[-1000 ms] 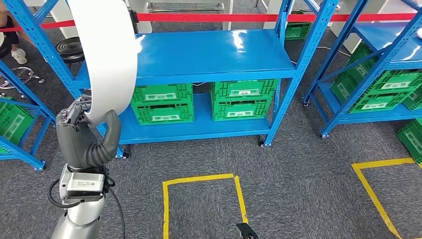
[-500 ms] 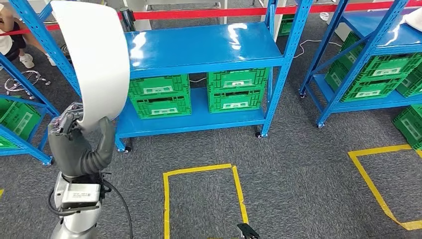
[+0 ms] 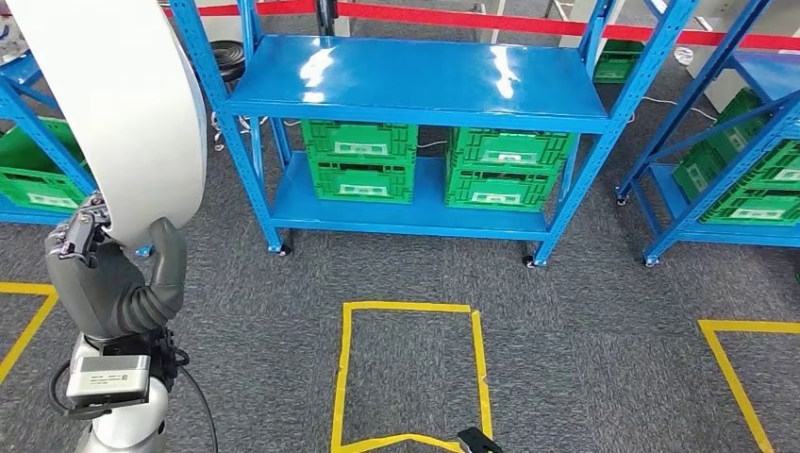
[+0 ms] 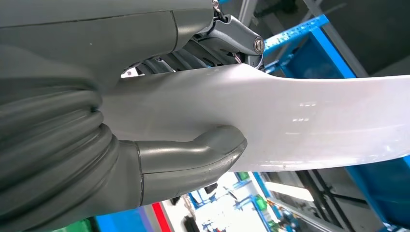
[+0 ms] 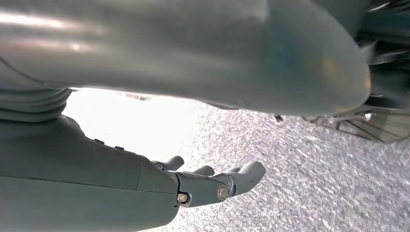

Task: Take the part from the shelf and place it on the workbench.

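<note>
Left robot hand (image 3: 113,274): grips the white curved part (image 3: 118,113) upright at its lower end, well clear of the blue shelf (image 3: 415,80).
Right robot hand (image 5: 212,186): empty, fingers loosely spread.
Risk: the tall part may tip or strike racking during the carry.

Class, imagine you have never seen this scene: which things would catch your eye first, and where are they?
First, the large curved white part rising at the near left, gripped at its lower end by the robot's left hand. Next, the bright blue shelf straight ahead, with green crates on its lower level. On the grey carpet in front lies a yellow tape rectangle.
</note>
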Available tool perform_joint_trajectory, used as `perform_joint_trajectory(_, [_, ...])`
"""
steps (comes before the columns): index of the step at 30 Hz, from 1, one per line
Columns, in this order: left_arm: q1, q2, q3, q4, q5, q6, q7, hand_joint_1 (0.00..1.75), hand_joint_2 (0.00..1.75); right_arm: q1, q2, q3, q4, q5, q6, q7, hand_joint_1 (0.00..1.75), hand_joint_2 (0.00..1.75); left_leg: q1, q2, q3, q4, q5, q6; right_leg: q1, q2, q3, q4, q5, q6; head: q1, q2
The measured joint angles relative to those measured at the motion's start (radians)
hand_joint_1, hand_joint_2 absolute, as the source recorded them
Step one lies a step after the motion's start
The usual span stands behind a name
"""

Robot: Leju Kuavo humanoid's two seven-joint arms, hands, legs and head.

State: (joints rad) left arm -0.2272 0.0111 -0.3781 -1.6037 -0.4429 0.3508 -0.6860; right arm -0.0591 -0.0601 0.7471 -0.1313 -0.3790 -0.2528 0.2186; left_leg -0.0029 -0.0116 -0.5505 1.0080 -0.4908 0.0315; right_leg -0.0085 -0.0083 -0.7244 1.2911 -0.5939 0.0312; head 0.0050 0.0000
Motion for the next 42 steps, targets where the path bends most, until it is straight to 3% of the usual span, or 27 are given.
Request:
perform_joint_trajectory(1, [0.001,0.000,0.000,0.000,0.000,-0.001,0.000,1.75,1.75,0.001,-0.002,0.002,0.000,0.001,0.002,0.000,0.00,0.00,-0.003,-0.012,-0.005,0.002,0.004,0.001,0.002,0.002,-0.001,0.015,0.001,-0.004,0.000,0.000])
perform_joint_trajectory(2, [0.003,0.000,0.001,0.000,-0.001,-0.001,0.000,1.75,1.75,0.001,-0.002,0.003,0.000,0.001,0.005,0.000,0.00,0.00,-0.006,-0.024,-0.008,0.003,0.006,0.001,0.005,0.005,0.018,-0.011,0.020,-0.011,0.000,0.000])
perform_joint_trajectory(3, [0.004,-0.001,0.002,0.000,-0.002,-0.001,-0.002,1.75,1.75,0.001,-0.004,0.005,0.000,0.002,0.009,0.000,0.00,0.00,-0.008,-0.036,-0.009,0.004,0.008,0.001,0.008,0.014,0.055,-0.074,0.051,-0.020,0.000,0.000])
perform_joint_trajectory(5, [0.007,-0.003,0.004,0.000,-0.002,0.004,-0.007,1.75,1.75,0.001,-0.009,0.008,0.000,0.002,0.017,0.000,0.00,0.00,-0.009,-0.058,-0.012,0.006,0.012,-0.002,0.014,0.058,0.133,-0.215,0.099,-0.043,-0.001,0.000])
perform_joint_trajectory(7, [0.012,-0.005,0.006,0.001,0.005,0.018,-0.012,1.75,1.75,0.001,-0.016,0.013,0.001,0.004,0.023,-0.002,0.00,0.00,-0.005,-0.077,-0.020,0.007,0.018,-0.011,0.019,0.083,0.163,-0.279,0.110,-0.055,-0.001,0.000])
perform_joint_trajectory(9, [0.016,-0.006,0.006,0.001,0.020,0.033,-0.013,1.75,1.75,0.000,-0.018,0.019,0.001,0.010,0.032,0.000,0.00,0.00,-0.002,-0.094,-0.029,0.006,0.023,-0.023,0.019,0.063,0.165,-0.288,0.115,-0.056,0.001,0.000])
perform_joint_trajectory(11, [0.014,-0.005,0.006,0.002,0.034,0.045,-0.014,1.75,1.75,-0.003,-0.022,0.024,0.001,0.017,0.042,0.010,0.00,0.00,-0.006,-0.071,-0.046,0.030,0.006,-0.034,0.012,0.038,0.170,-0.301,0.122,-0.060,-0.002,0.000])
perform_joint_trajectory(13, [0.011,-0.005,0.006,0.006,0.047,0.054,-0.014,1.75,1.75,-0.005,-0.025,0.027,0.001,0.020,0.049,0.019,0.00,0.00,-0.003,-0.023,-0.093,0.130,-0.051,-0.048,0.007,0.012,0.172,-0.308,0.125,-0.063,-0.007,0.000])
perform_joint_trajectory(15, [0.010,-0.005,0.005,0.013,0.065,0.059,-0.014,1.75,1.75,-0.005,-0.027,0.030,0.001,0.020,0.057,0.019,0.00,0.00,0.007,-0.001,-0.149,0.252,-0.102,-0.062,0.006,-0.015,0.170,-0.307,0.124,-0.064,-0.008,0.000])
perform_joint_trajectory(16, [0.011,-0.005,0.005,0.016,0.073,0.061,-0.014,1.75,1.75,-0.006,-0.029,0.032,0.001,0.020,0.059,0.019,0.00,0.00,0.012,0.003,-0.159,0.276,-0.104,-0.067,0.005,-0.028,0.169,-0.307,0.124,-0.063,-0.009,0.000])
perform_joint_trajectory(17, [0.011,-0.005,0.005,0.020,0.078,0.064,-0.013,1.75,1.75,-0.006,-0.030,0.033,0.001,0.019,0.061,0.019,0.00,0.00,0.016,0.007,-0.150,0.262,-0.088,-0.072,0.003,-0.040,0.169,-0.305,0.123,-0.062,-0.009,0.000])
perform_joint_trajectory(19, [0.008,-0.005,0.004,0.028,0.066,0.074,-0.013,1.75,1.75,-0.008,-0.032,0.034,0.001,0.018,0.061,0.019,0.00,0.00,0.021,0.035,-0.081,0.138,-0.028,-0.079,0.000,-0.063,0.169,-0.299,0.119,-0.054,-0.009,0.000])
perform_joint_trajectory(21, [0.003,-0.007,0.004,0.035,0.040,0.087,-0.013,1.75,1.75,-0.011,-0.037,0.036,0.001,0.016,0.061,0.018,0.00,0.00,0.019,0.066,-0.024,0.029,0.006,-0.071,0.002,-0.080,0.167,-0.289,0.114,-0.041,-0.010,0.000])
perform_joint_trajectory(22, [0.001,-0.008,0.003,0.038,0.031,0.091,-0.013,1.75,1.75,-0.011,-0.039,0.036,0.001,0.015,0.061,0.017,0.00,0.00,0.016,0.071,-0.015,0.010,0.008,-0.063,0.005,-0.088,0.166,-0.286,0.113,-0.035,-0.010,0.000])
perform_joint_trajectory(24, [0.000,-0.009,0.003,0.045,0.025,0.094,-0.013,1.75,1.75,-0.012,-0.041,0.038,0.001,0.013,0.061,0.016,0.00,0.00,0.013,0.050,-0.021,0.010,0.012,-0.044,0.006,-0.103,0.166,-0.286,0.114,-0.023,-0.009,0.000])
perform_joint_trajectory(26, [-0.001,-0.010,0.003,0.050,0.022,0.096,-0.013,1.75,1.75,-0.014,-0.042,0.040,0.001,0.013,0.061,0.016,0.00,0.00,0.015,0.030,-0.026,0.007,0.020,-0.029,0.000,-0.077,0.159,-0.266,0.096,-0.011,-0.007,0.000])
perform_joint_trajectory(27, [-0.003,-0.012,0.003,0.052,0.021,0.097,-0.014,1.75,1.75,-0.015,-0.042,0.041,0.001,0.013,0.061,0.015,0.00,0.00,0.017,0.021,-0.028,0.005,0.024,-0.022,-0.003,-0.051,0.144,-0.230,0.071,-0.007,-0.005,0.000])
perform_joint_trajectory(29, [-0.004,-0.016,0.003,0.056,0.020,0.099,-0.014,1.75,1.75,-0.013,-0.043,0.044,0.001,0.012,0.061,0.014,0.00,0.00,0.016,0.002,-0.035,0.005,0.029,-0.014,-0.005,-0.007,0.083,-0.098,0.001,-0.004,-0.002,0.000])
perform_joint_trajectory(30, [-0.004,-0.017,0.003,0.059,0.020,0.099,-0.014,1.75,1.75,-0.011,-0.043,0.045,0.001,0.012,0.061,0.014,0.00,0.00,0.015,-0.011,-0.039,0.006,0.031,-0.012,-0.005,0.001,0.052,-0.032,-0.024,-0.004,-0.001,0.000])
perform_joint_trajectory(31, [-0.003,-0.018,0.003,0.062,0.020,0.099,-0.014,1.75,1.75,-0.010,-0.043,0.047,0.001,0.012,0.061,0.014,0.00,0.00,0.014,-0.024,-0.042,0.008,0.032,-0.012,-0.004,0.004,0.033,0.007,-0.031,-0.005,-0.001,0.000])
perform_joint_trajectory(32, [-0.003,-0.018,0.003,0.065,0.020,0.099,-0.014,1.75,1.75,-0.010,-0.043,0.048,0.001,0.012,0.061,0.014,0.00,0.00,0.014,-0.038,-0.044,0.010,0.034,-0.012,-0.004,0.006,0.033,0.006,-0.018,-0.007,-0.001,0.000])
perform_joint_trajectory(33, [-0.003,-0.018,0.003,0.068,0.020,0.100,-0.014,1.75,1.75,-0.010,-0.043,0.048,0.001,0.012,0.061,0.015,0.00,0.00,0.013,-0.052,-0.046,0.012,0.035,-0.013,-0.005,0.011,0.055,-0.038,0.013,-0.010,-0.001,0.000])
perform_joint_trajectory(35, [-0.004,-0.021,0.003,0.070,0.020,0.103,-0.014,1.75,1.75,-0.011,-0.044,0.049,0.001,0.013,0.061,0.014,0.00,0.00,0.012,-0.077,-0.048,0.017,0.036,-0.018,-0.006,0.045,0.127,-0.181,0.075,-0.017,-0.001,0.000])
perform_joint_trajectory(37, [-0.005,-0.025,0.003,0.070,0.019,0.108,-0.014,1.75,1.75,-0.011,-0.044,0.049,0.001,0.015,0.064,0.010,0.00,0.00,0.013,-0.100,-0.055,0.019,0.041,-0.030,-0.005,0.072,0.166,-0.263,0.095,-0.020,-0.001,0.000])
perform_joint_trajectory(38, [-0.004,-0.026,0.003,0.070,0.018,0.111,-0.014,1.75,1.75,-0.012,-0.045,0.050,0.001,0.017,0.067,0.009,0.00,0.00,0.014,-0.111,-0.059,0.017,0.044,-0.038,-0.003,0.073,0.168,-0.270,0.092,-0.022,-0.001,0.000])
perform_joint_trajectory(40, [-0.002,-0.027,0.004,0.072,0.014,0.121,-0.014,1.75,1.75,-0.014,-0.044,0.053,0.001,0.021,0.074,0.007,0.00,0.00,0.016,-0.124,-0.066,0.013,0.050,-0.051,-0.004,0.048,0.168,-0.277,0.100,-0.031,-0.001,0.000])
perform_joint_trajectory(42, [-0.001,-0.026,0.005,0.072,0.012,0.125,-0.014,1.75,1.75,-0.017,-0.043,0.055,0.001,0.023,0.078,0.007,0.00,0.00,0.013,-0.081,-0.088,0.051,0.025,-0.061,-0.007,0.022,0.171,-0.287,0.107,-0.046,-0.007,0.000])
